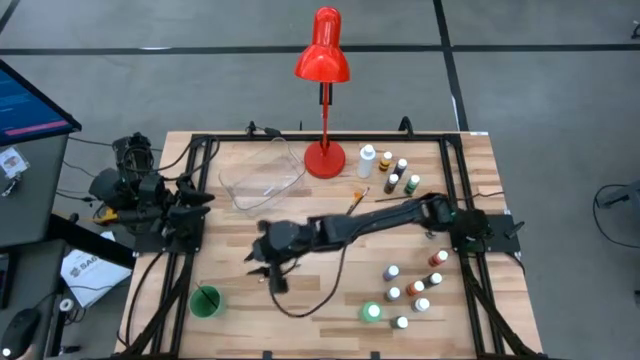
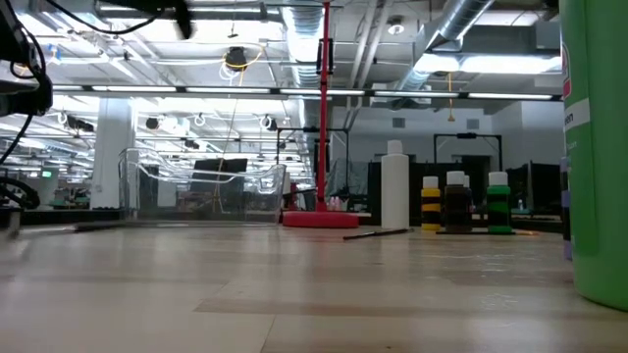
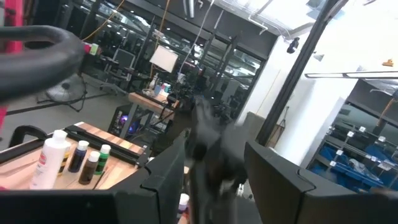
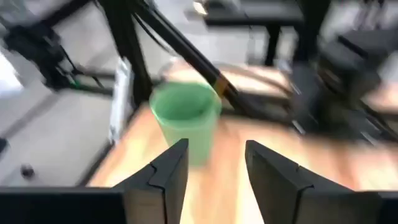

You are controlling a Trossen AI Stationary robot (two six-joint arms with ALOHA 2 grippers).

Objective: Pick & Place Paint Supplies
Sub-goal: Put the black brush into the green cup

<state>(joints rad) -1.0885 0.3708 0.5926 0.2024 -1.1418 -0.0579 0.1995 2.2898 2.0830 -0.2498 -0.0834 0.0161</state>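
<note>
over the table's middle, right end effector [image 1: 268, 262] reaches, fingers parted.

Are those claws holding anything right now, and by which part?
Nothing. The right claw hangs open near the green cup; the left claw waits at the table's edge, open too.

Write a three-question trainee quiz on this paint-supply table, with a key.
1. True or false: the right gripper reaches across to the table's left half, near the green cup.
2. Which stands beside the red desk lamp? A) a clear plastic container B) a cardboard box C) a metal bowl
3. Fill in: in the right wrist view, the fingers stand apart with ____ between them.

Key: 1 true; 2 A; 3 nothing. The left gripper waits at the table's left edge, holding none of the paint bottles.
</note>
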